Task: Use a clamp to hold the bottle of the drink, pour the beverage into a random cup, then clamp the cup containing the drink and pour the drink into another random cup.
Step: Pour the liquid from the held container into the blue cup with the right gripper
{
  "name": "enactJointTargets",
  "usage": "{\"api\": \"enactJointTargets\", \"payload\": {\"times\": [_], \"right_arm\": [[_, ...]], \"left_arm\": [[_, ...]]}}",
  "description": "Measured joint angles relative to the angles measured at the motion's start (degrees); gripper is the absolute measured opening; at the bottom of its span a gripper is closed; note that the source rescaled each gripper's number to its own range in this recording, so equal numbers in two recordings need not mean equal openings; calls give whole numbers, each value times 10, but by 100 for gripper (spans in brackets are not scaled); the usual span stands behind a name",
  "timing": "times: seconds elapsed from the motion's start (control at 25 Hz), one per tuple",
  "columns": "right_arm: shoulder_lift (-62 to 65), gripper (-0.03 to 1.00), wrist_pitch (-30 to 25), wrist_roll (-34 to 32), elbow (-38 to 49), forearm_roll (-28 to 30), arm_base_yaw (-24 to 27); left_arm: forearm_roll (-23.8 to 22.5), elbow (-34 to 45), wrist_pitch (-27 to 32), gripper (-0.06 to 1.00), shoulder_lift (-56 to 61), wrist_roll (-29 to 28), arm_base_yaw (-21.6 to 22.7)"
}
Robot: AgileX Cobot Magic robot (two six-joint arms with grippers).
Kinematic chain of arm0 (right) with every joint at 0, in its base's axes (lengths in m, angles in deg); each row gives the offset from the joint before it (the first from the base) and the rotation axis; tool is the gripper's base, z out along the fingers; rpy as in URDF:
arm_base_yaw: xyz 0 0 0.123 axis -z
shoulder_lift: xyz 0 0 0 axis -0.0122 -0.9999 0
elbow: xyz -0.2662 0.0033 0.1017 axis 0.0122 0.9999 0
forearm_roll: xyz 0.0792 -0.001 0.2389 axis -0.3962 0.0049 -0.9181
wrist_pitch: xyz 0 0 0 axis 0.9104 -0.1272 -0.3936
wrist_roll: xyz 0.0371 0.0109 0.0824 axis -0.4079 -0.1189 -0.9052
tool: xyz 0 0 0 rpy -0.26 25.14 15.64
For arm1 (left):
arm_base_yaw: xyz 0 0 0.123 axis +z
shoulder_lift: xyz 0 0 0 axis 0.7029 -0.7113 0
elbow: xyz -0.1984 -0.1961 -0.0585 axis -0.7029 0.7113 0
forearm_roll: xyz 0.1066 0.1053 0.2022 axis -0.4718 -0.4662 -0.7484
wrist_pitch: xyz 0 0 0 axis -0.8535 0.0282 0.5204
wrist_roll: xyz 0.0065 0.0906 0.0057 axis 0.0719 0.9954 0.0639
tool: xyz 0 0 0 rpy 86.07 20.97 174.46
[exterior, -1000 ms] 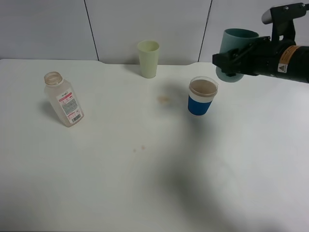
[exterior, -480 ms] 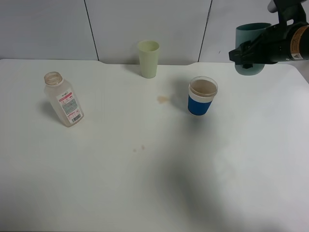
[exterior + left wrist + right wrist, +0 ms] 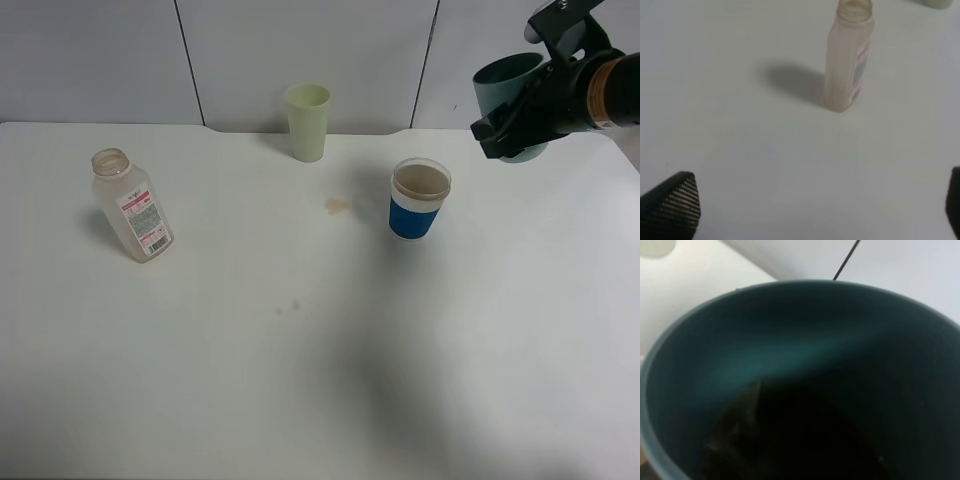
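Over the white surface [image 3: 300, 380], the right fingers [image 3: 497, 133] clamp the teal tumbler [image 3: 505, 80] aloft, beside and above the blue-banded cup [image 3: 418, 200], which holds brown drink [image 3: 420, 181]. The tumbler is best levelled and set down well clear of that cup. Meanwhile the left fingers [image 3: 670, 205] gape empty.

On my screen the table [image 3: 200, 380] reads as smooth matt white. The bottle [image 3: 130, 205] is clear, slightly cloudy plastic with a paper-like printed label [image 3: 143, 215]. The tumbler [image 3: 740, 355] looks like matt teal plastic, with a soft sheen inside. The blue-banded cup [image 3: 412, 218] is clear plastic, the pale green cup [image 3: 307, 122] matt. The pads [image 3: 672, 207] of the left gripper [image 3: 815, 210] are black and finely ribbed, almost woven.
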Motion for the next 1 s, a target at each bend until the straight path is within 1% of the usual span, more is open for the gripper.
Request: {"api": "enactJointTargets", "payload": {"times": [0.12,0.32,0.72,1.0], "right_arm": [[0,2,-33,-21,0,39,-19],[0,2,-59,-22,0,45,-44],[0,2,-74,21,0,49,-52],[-3,2,-103,66,-1,49,-71]], "left_arm": [[0,0,0,100,0,0,0],[0,0,0,100,0,0,0],[0,0,0,100,0,0,0],[0,0,0,100,0,0,0]]}}
